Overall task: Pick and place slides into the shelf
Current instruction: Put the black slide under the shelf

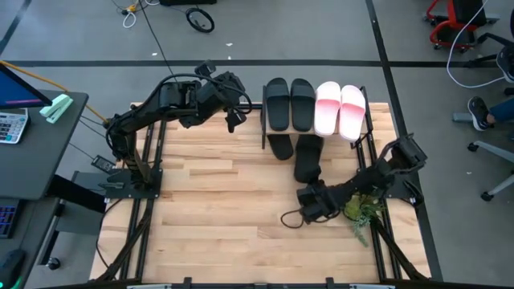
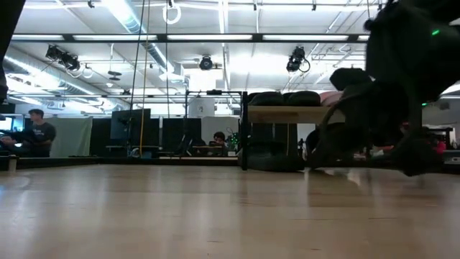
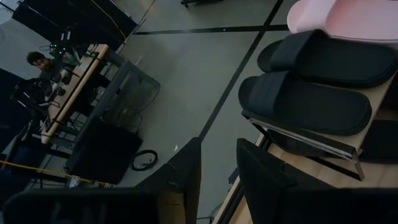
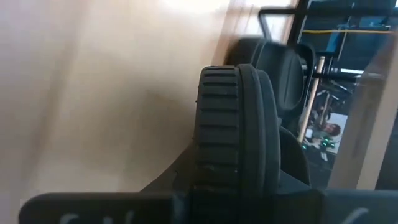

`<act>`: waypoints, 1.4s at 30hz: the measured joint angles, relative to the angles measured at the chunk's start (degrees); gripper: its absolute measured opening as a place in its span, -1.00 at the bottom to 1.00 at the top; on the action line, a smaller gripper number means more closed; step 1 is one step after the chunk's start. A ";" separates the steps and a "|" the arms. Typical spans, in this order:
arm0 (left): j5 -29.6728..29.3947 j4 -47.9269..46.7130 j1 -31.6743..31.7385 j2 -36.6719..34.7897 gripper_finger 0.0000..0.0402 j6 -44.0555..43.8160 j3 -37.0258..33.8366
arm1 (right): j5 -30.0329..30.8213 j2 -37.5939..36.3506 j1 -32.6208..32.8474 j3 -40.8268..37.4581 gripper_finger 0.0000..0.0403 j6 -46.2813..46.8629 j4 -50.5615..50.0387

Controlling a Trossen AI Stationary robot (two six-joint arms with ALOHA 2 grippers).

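The shelf [image 1: 263, 132] stands at the table's far middle. On its top board lie two black slides [image 1: 289, 103] and two pale pink slides [image 1: 340, 109]; the left wrist view shows the black pair [image 3: 311, 99] too. A black slide [image 1: 281, 145] lies under the top board. Another black slide [image 1: 307, 159] reaches out from there toward the near edge, with my right gripper [image 1: 312, 197] shut on it. My left gripper [image 1: 234, 119] hangs raised just left of the shelf, open, with nothing between its fingers [image 3: 186, 180]. My right gripper pinches the black slide's near end [image 4: 233, 177] between its two fingers, which come slanting down from the table's near right side and lie along the slide. The slide's far end [image 1: 307, 146] lies under the shelf's top board. Whether the slide rests on the table, I cannot tell.
A green plant sprig [image 1: 363, 213] lies by the right arm's base, and a dark cable loop [image 1: 291, 217] lies just left of the right gripper. Bare tabletop [image 1: 217, 201] spreads over the left and near parts. A desk with a calculator [image 1: 10, 127] stands off the table's left.
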 joint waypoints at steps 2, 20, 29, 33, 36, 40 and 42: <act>-0.01 0.02 0.00 0.00 -0.47 0.01 0.00 | -0.03 0.00 -1.94 -0.43 -0.64 -3.35 0.57; -0.01 0.02 -0.02 0.00 -0.47 0.04 0.00 | -2.51 0.00 -15.68 -2.29 -0.60 -18.67 12.33; -0.01 -0.92 -0.02 0.00 -0.47 0.00 0.00 | -6.73 0.00 -18.62 -1.50 -0.34 -9.19 12.13; 0.01 -2.11 0.00 0.00 -0.47 -0.37 0.00 | -7.22 0.00 -18.43 -0.02 -0.26 -8.55 11.51; 0.01 -2.56 0.00 0.00 -0.47 -1.90 0.00 | -7.27 -0.13 -17.48 1.51 -0.21 -6.69 11.03; 0.03 -3.31 0.00 0.00 -0.47 -2.37 0.00 | -8.55 -0.97 -16.05 2.95 -0.17 -2.45 7.15; 0.01 -3.37 0.00 0.00 -0.47 -2.59 0.00 | -9.75 -1.05 -15.46 3.77 -0.15 0.97 3.79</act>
